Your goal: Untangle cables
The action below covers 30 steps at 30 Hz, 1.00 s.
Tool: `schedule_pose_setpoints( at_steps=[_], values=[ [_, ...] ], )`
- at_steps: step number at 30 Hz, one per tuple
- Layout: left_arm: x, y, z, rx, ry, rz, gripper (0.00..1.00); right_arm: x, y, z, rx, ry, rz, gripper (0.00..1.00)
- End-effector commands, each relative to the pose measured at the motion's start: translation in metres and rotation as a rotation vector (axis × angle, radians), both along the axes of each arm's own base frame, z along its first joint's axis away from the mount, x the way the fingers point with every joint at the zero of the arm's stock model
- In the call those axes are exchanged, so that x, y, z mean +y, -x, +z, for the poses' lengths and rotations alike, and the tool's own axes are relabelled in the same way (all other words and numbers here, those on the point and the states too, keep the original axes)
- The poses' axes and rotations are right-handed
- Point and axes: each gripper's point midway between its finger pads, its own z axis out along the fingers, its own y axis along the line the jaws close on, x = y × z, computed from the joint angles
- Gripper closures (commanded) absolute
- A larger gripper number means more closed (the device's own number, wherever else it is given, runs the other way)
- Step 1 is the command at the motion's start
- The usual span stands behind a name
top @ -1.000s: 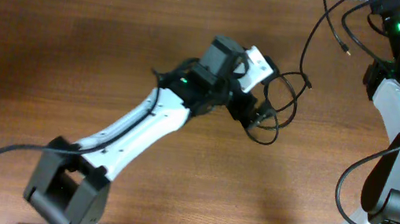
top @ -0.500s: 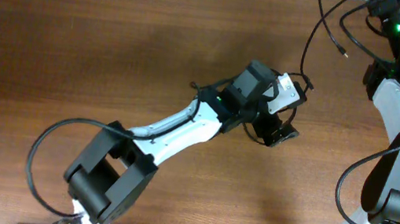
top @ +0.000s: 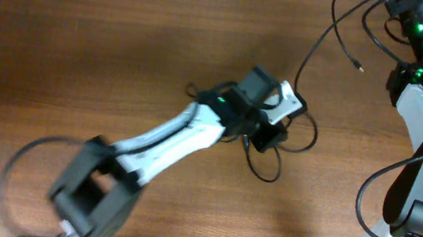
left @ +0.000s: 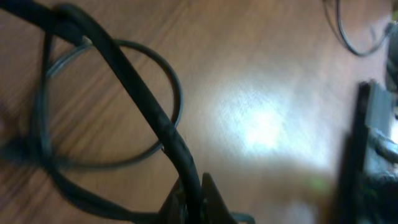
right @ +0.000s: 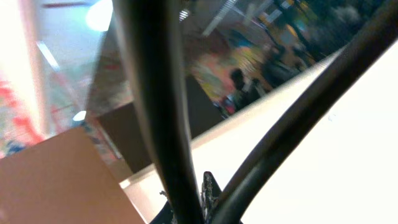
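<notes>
**A:** Where are the cables?

**B:** The cables (top: 276, 157) lie near the middle of the brown table (top: 79, 48), in loose loops just beside and partly under the left claw (top: 270, 136). One thin strand runs from there up toward the far right corner. A small plug end (top: 359, 67) shows near the right arm (top: 422, 116), well apart from the loops.

**A:** Is the left claw holding anything?

**B:** Yes. In the left wrist view, one cord runs tight from the upper left straight down into the fingertips (left: 205, 196). They are pressed together on it. A round loop lies flat on the wood behind that cord. The view is blurred, so I can't make out finer detail.

**A:** And the right claw?

**B:** The right claw (right: 204, 198) is up by the far right corner, mostly cut off in the overhead view. Its own camera shows two dark strands (right: 155, 93) crossing close to the lens and meeting near the fingertips at the bottom. It is closed, but I can't tell whether those strands are in its grip.
</notes>
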Motion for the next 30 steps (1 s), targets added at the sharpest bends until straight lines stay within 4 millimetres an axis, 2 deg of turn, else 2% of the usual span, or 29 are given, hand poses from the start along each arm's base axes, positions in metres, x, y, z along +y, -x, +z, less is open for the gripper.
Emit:
schedule_pose_setpoints(
  at_steps=[1, 5, 8, 10, 12, 15, 19, 23, 27, 30],
  values=[
    [0.037, 0.001, 0.105, -0.192, 0.116, -0.019, 1.0, -0.021, -0.002, -0.002, -0.001, 0.049, -0.061, 0.96],
    [0.089, 0.006, 0.156, -0.332, 0.113, 0.006, 1.0, -0.044, -0.004, -0.01, 0.036, 0.05, -0.107, 0.96],
    [0.127, 0.004, 0.176, -0.398, 0.067, 0.091, 1.0, -0.068, -0.005, -0.018, 0.075, 0.043, -0.149, 0.96],
    [0.151, 0.002, 0.185, -0.424, 0.036, 0.161, 1.0, -0.09, -0.005, -0.028, 0.124, 0.029, -0.188, 0.96],
    [0.164, 0.004, 0.19, -0.426, 0.031, 0.191, 1.0, -0.106, -0.004, -0.035, 0.148, 0.04, -0.218, 0.96],
    [0.174, 0.005, 0.194, -0.43, 0.028, 0.215, 1.0, -0.129, -0.001, -0.046, 0.2, 0.032, -0.255, 0.96],
    [0.175, 0.009, 0.196, -0.448, 0.024, 0.191, 1.0, -0.159, 0.004, -0.067, 0.275, 0.051, -0.31, 0.96],
    [0.175, 0.008, 0.197, -0.453, 0.027, 0.193, 1.0, -0.194, 0.014, -0.098, 0.395, 0.056, -0.377, 0.96],
    [0.174, 0.007, 0.197, -0.456, 0.028, 0.193, 1.0, -0.224, 0.026, -0.12, 0.48, 0.048, -0.439, 0.96],
    [0.174, 0.006, 0.198, -0.461, 0.032, 0.194, 1.0, -0.251, 0.039, -0.15, 0.6, 0.039, -0.524, 0.96]
  ],
)
